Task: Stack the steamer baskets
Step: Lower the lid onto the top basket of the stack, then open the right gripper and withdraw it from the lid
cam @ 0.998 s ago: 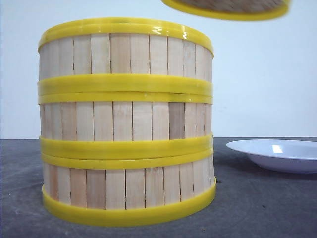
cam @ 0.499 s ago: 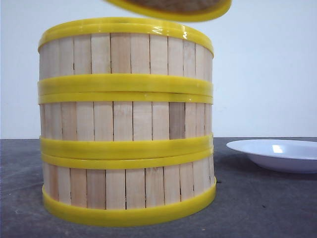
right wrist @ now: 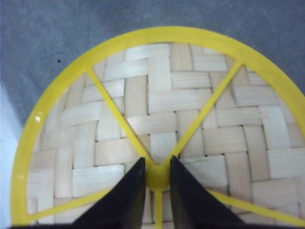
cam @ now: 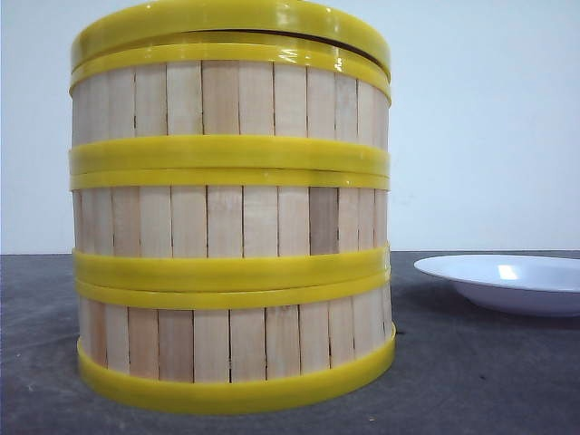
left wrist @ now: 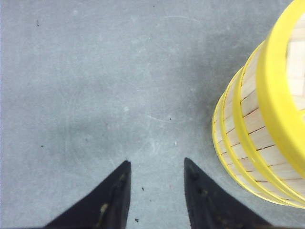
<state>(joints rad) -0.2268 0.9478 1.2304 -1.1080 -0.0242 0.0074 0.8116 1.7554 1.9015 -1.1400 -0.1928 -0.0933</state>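
Here I see three slatted, yellow-rimmed steamer baskets (cam: pixel 231 227) stacked upright; my right gripper (right wrist: pixel 157 177) pinches the woven lid's yellow knob (right wrist: pixel 157 178), my left gripper (left wrist: pixel 156 191) gapes empty, and a white plate (cam: pixel 507 283) lies beside.

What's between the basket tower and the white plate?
Nothing, only bare grey table between the steamer baskets and the plate, seen in the front view.

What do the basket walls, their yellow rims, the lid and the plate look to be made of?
Basket walls: pale unfinished wood, going by the upright slats with visible grain.
Yellow rims: likely plastic, smooth with glossy highlights.
Lid: woven flat strips, apparently bamboo or wood, in a glossy yellow plastic-looking frame with spokes.
Plate: white, smooth and shiny; plastic or glazed ceramic, the pictures cannot settle which.
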